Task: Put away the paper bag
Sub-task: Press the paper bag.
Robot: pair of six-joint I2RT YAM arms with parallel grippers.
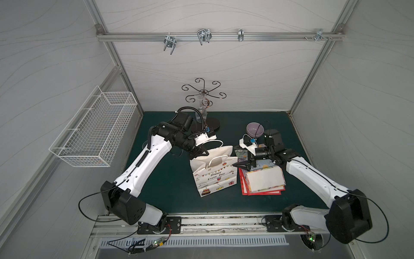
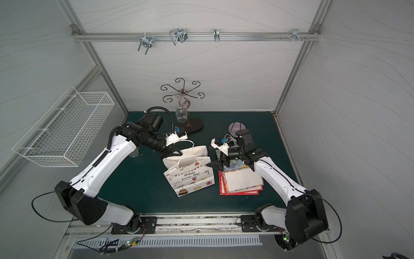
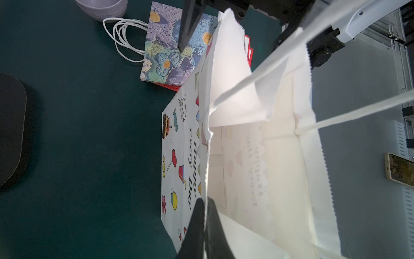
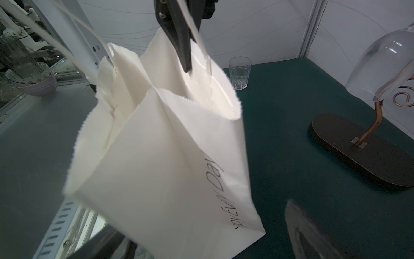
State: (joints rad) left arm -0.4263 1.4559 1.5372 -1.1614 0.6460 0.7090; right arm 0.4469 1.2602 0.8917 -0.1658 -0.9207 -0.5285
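The white paper bag [image 1: 215, 177] [image 2: 190, 177] printed "Happy Every Day" stands open at the middle of the green mat. My left gripper [image 1: 198, 153] [image 2: 171, 152] is shut on the rim of the bag's wall at its far left corner; the left wrist view shows the two fingers pinching the paper edge [image 3: 205, 200]. My right gripper [image 1: 240, 164] [image 2: 215, 164] hangs open just right of the bag, above a stack of flat bags. In the right wrist view the bag's side wall [image 4: 161, 157] fills the space before the open right gripper [image 4: 201, 237].
A stack of flat gift bags [image 1: 262, 179] lies right of the bag, with a purple bowl [image 1: 255, 130] behind it. A scrolled metal stand [image 1: 202, 89] with a hanging wine glass sits at the back. A tumbler [image 4: 240, 72] stands on the mat. A wire basket [image 1: 94, 132] hangs on the left wall, hooks [image 1: 203, 35] on the rail.
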